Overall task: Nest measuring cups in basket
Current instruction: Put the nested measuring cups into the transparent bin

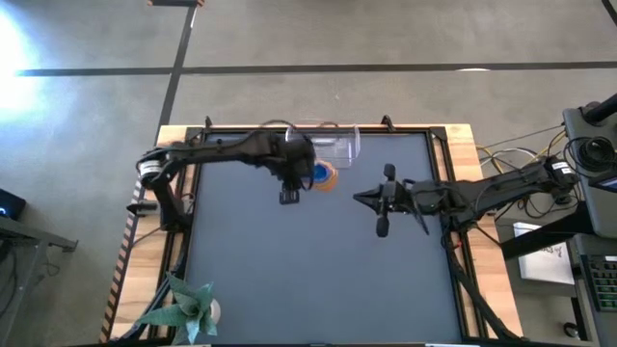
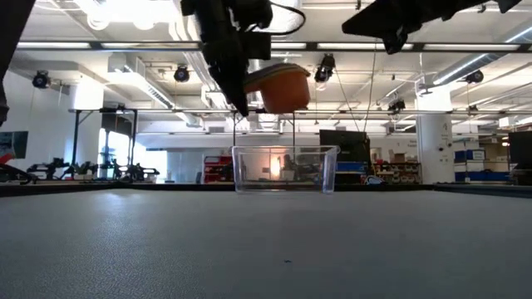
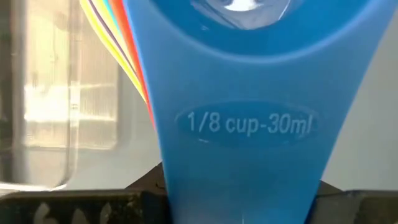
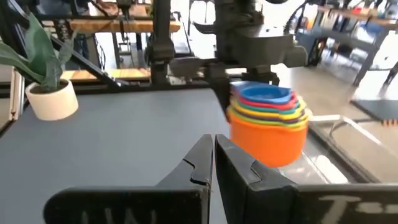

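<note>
The measuring cups (image 4: 268, 124) are nested in one stack: orange outermost, blue innermost, other colours showing as rims between. The stack hangs in the air (image 2: 281, 87) at my left gripper (image 1: 301, 179), above the table on the near side of the basket (image 1: 335, 145). The basket is a clear tub standing on its base near the far edge (image 2: 285, 169). My left gripper is shut on the stack's handles. My right gripper (image 1: 371, 198) is shut and holds nothing; it hovers to the right of the cups (image 4: 213, 155). My left gripper holds the nested cups by their stacked flat handles (image 3: 249, 124), with the blue "1/8 cup-30ml" handle facing the wrist camera and the other colours fanned behind it (image 3: 127, 56). The handles hide the contact. The arm comes slanting down from the table's left. The stack is lifted clear and sits upright.
A green plant in a white pot (image 1: 193, 308) stands at the table's near left corner. The dark mat (image 1: 308, 270) between the arms and the near edge is bare. Cables and equipment (image 1: 578, 154) lie beyond the right edge.
</note>
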Robot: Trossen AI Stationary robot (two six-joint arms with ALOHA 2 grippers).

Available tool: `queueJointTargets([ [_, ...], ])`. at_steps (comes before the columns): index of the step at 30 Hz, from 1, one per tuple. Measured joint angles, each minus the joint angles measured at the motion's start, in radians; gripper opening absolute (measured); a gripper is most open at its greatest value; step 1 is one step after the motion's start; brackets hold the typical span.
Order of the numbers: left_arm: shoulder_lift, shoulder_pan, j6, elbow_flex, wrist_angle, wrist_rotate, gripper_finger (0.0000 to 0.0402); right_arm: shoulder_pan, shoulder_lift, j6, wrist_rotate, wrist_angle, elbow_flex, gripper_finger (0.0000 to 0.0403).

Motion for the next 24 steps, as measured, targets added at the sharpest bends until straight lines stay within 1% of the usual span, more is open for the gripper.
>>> queueJointTargets([
  [4, -0.03, 0.072, 0.015, 0.0, 0.007, 0.018, 0.0108, 0.0, -0.022, -0.044, -0.001, 0.015, 0.0, 0.0009],
  [8, -0.04, 0.129, 0.059, 0.0, 0.018, 0.026, 0.0108, 0.0, -0.045, -0.053, -0.003, 0.017, 0.0, 0.0009],
  [13, -0.035, 0.205, 0.125, 0.0, 0.075, 0.057, 0.0108, 0.0, -0.06, -0.095, -0.003, 0.028, 0.0, 0.0009],
  [17, -0.008, 0.277, 0.17, 0.005, 0.128, 0.099, 0.0108, 0.0, -0.061, -0.115, -0.003, 0.037, 0.0, 0.0009],
  [20, 0.032, 0.318, 0.196, 0.058, 0.125, 0.113, 0.0108, 0.0, -0.061, -0.122, -0.003, 0.037, 0.0, 0.0009],
  [24, 0.12, 0.35, 0.247, 0.196, 0.092, 0.156, 0.0108, 0.0, -0.061, -0.126, -0.003, 0.037, 0.0, 0.0009],
])
